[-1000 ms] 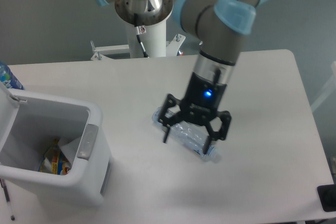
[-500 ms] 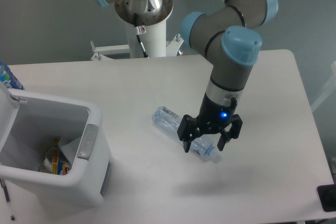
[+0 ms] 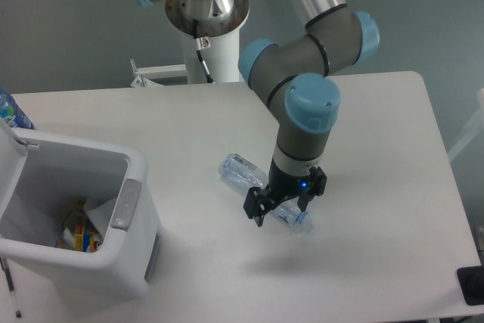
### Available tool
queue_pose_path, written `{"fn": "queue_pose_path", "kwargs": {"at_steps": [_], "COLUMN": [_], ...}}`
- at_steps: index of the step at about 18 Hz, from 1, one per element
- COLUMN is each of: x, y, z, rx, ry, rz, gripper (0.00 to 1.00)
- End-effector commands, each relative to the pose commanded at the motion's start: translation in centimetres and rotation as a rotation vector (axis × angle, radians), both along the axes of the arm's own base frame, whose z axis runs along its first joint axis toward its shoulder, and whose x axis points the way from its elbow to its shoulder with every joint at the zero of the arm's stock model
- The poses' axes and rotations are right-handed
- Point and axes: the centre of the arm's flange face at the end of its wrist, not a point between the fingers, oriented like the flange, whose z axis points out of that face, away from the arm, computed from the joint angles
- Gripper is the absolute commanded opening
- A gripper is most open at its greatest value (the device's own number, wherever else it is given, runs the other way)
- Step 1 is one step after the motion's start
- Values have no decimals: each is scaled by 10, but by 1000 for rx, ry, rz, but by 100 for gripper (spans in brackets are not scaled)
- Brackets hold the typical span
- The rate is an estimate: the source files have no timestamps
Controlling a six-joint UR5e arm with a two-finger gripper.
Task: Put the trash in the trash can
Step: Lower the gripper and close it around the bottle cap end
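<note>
White tabletop fills most of the view, with a grey floor and the arm's white pedestal behind it. At the far left edge a bottle with a blue-and-white label [image 3: 10, 111] peeks out behind the trash can [image 3: 128, 262], a white bin standing open at the table's left front; its lid is swung back and its grey latch [image 3: 125, 203] faces the middle of the table. Inside lie colourful packets [image 3: 76, 232] and something pale, perhaps a wrapper, though that is hard to tell. Toward the centre the crushed clear bottle [image 3: 240, 169] lies on its side on the table, well apart from the bin, its capped end pointing toward the right front. The gripper [image 3: 278, 209] is above the bottle's capped half, fingers fully open and not yet touching the plastic. By the look of it the bottle is not yet lifted, so grasping, carrying it left and dropping it in the bin remain.
</note>
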Motion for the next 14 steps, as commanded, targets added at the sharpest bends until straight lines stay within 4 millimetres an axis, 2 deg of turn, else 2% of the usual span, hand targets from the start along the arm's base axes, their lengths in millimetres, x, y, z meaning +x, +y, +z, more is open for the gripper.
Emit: {"fn": "queue_pose_path", "kwargs": {"at_steps": [6,9,12,14], "x": [4,3,5,1], "y": [-11,-14,-22,-20], "z": [-19,-20,-38,-44], "rx": [-81,-106,-168,-179], "ry": [6,24,30,31], "rz": [8,13,24,26], "gripper": [100,100,100,100]}}
